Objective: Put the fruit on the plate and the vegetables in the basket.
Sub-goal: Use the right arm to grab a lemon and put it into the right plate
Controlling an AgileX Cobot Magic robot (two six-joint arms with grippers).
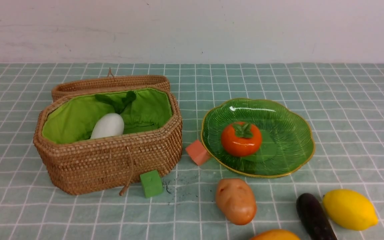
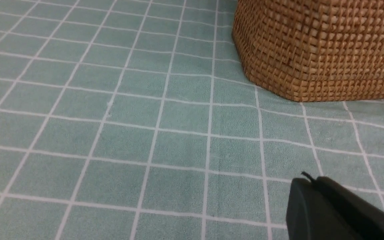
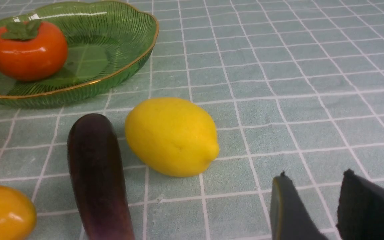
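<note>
The wicker basket (image 1: 112, 160) stands open at the left, and a white radish (image 1: 108, 126) with green leaves lies on its green lining. On the green glass plate (image 1: 285, 150) sits a round orange-red fruit (image 1: 241, 139). Near the front edge lie a brown potato (image 1: 236, 201), a dark purple eggplant (image 1: 313, 216), a yellow lemon (image 1: 349, 209) and the top of a mango (image 1: 275, 235). No gripper shows in the front view. My left gripper (image 2: 312, 180) is shut and empty, low over the cloth beside the basket's corner (image 2: 322, 50). My right gripper (image 3: 315, 175) is open and empty, a short way from the lemon (image 3: 172, 136) and the eggplant (image 3: 97, 173).
The basket's lid (image 1: 110, 83) leans behind it. A salmon-pink cube (image 1: 197, 152) lies against the plate's left rim, and a green cube (image 1: 151, 183) sits by the basket's front with its string loop. The teal checked cloth covers the table up to a pale wall.
</note>
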